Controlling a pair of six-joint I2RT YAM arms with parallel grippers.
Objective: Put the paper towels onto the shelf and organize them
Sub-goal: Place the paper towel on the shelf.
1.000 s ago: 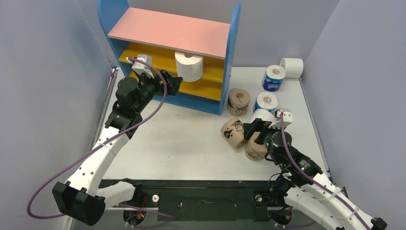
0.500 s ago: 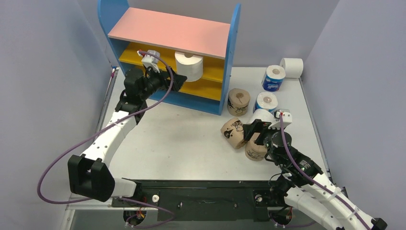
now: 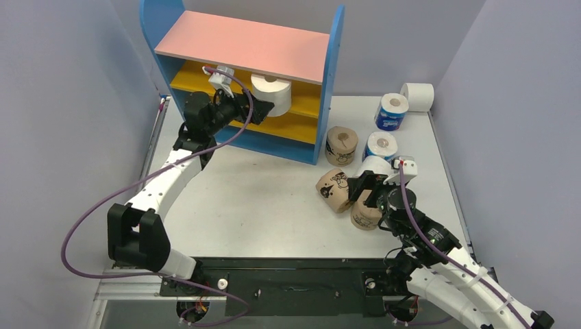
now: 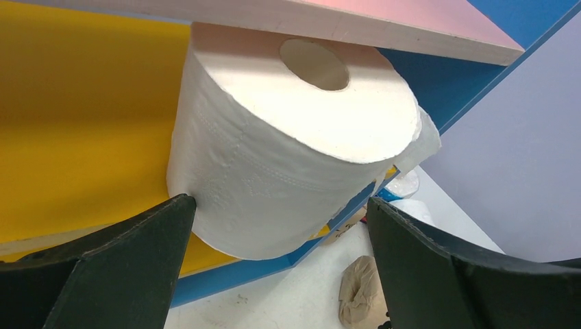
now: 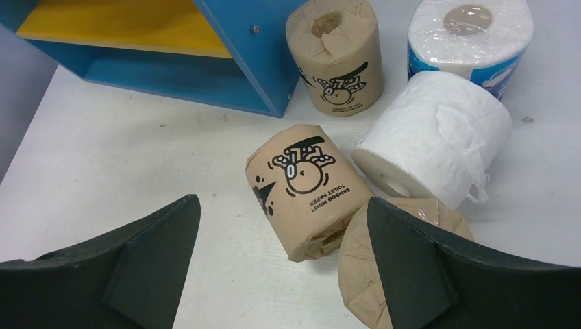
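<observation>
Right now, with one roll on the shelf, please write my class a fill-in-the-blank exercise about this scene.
The white roll in the shelf stands on a ___ board. The left gripper is ___ around that roll. The blue-wrapped rolls on the table number ___.
Missing words: yellow; open; two.

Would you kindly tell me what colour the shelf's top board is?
Pink; the top board shows best in the top external view.
</observation>
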